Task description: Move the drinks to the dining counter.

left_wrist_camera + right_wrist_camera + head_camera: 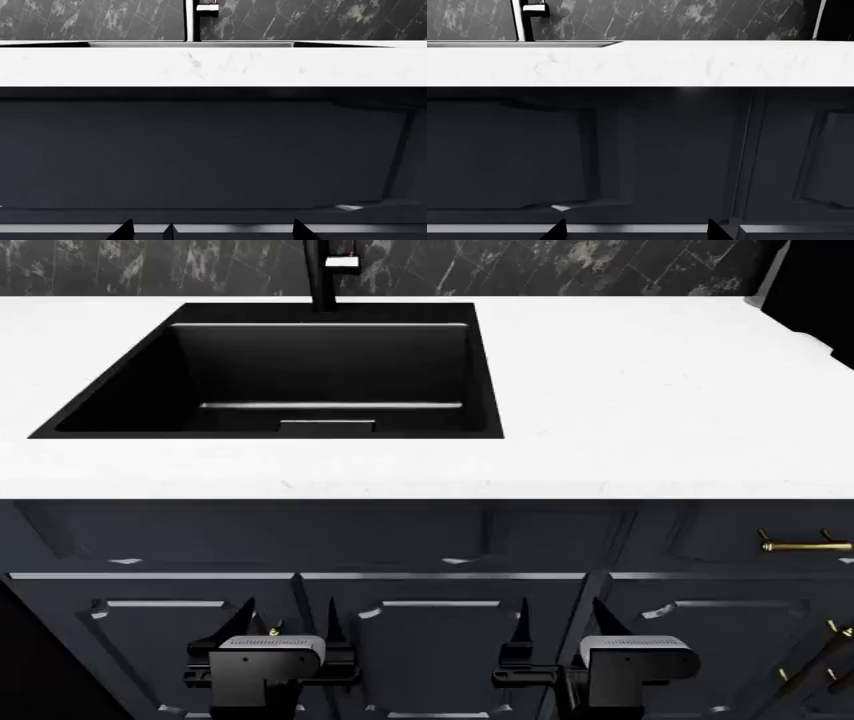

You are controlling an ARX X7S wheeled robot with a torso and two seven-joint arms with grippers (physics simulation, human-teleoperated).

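Both my grippers low in head frame, facing panelled cabinet fronts [427,630]: left gripper [291,625] lower left, right gripper [558,625] lower right. Fingers spread apart on each, nothing between them; wrist views show only dark fingertips at bottom edge. White counter [641,390] spans frame middle. Black sink [287,370] sunk in upper left, black faucet [320,275] at top edge. Brass handles [801,540] at right. Drinks and dining counter not in any view.
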